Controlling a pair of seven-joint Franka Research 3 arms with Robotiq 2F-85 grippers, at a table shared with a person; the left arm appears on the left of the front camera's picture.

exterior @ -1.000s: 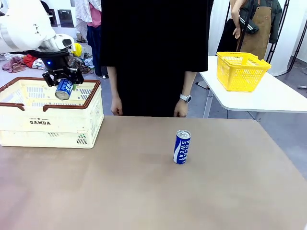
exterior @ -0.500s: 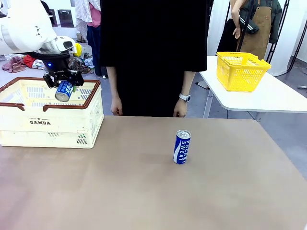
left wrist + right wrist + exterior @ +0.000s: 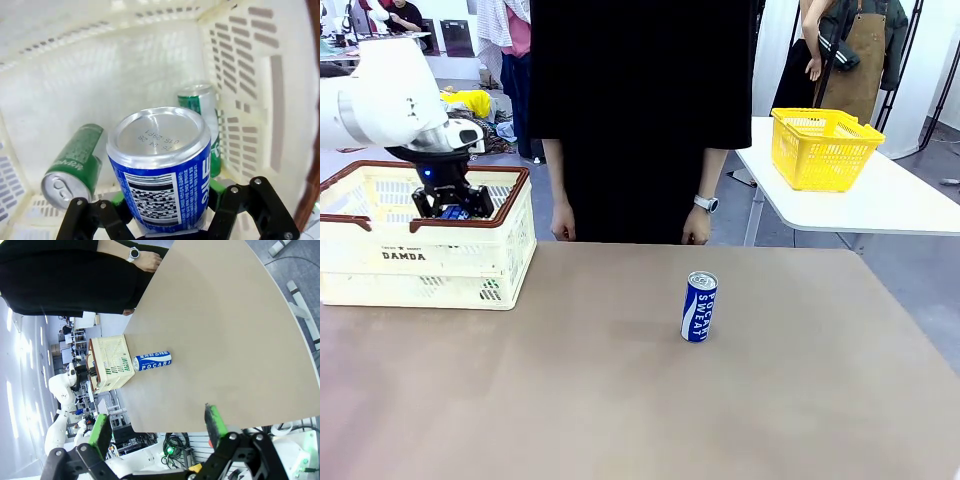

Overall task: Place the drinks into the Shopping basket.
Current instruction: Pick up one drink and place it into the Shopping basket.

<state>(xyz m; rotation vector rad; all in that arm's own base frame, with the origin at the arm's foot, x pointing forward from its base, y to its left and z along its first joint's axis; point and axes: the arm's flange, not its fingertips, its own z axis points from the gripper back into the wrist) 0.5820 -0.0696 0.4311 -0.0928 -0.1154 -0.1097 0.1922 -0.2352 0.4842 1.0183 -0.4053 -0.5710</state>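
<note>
My left gripper [image 3: 447,203] is down inside the cream Shopping basket [image 3: 380,257], shut on a blue drink can [image 3: 452,212] that peeks above the rim. In the left wrist view the held blue can [image 3: 159,165] sits between the green pads of the gripper [image 3: 165,202], its silver end facing the camera. Two green cans lie on the basket floor, one at the left [image 3: 72,165] and one behind at the right [image 3: 201,107]. Another blue can [image 3: 699,307] stands upright mid-table, also seen as the blue can [image 3: 152,361]. My right gripper [image 3: 157,427] is open and holds nothing, well off from that can.
A person in black stands at the far table edge, hands [image 3: 697,227] hanging by their sides. A yellow mesh basket [image 3: 823,148] sits on a white side table at the right. The basket's inner walls [image 3: 260,90] close around the left gripper.
The left gripper has dropped from above the basket's rim down into the basket, carrying the blue can. The standing can and the person have not moved.
</note>
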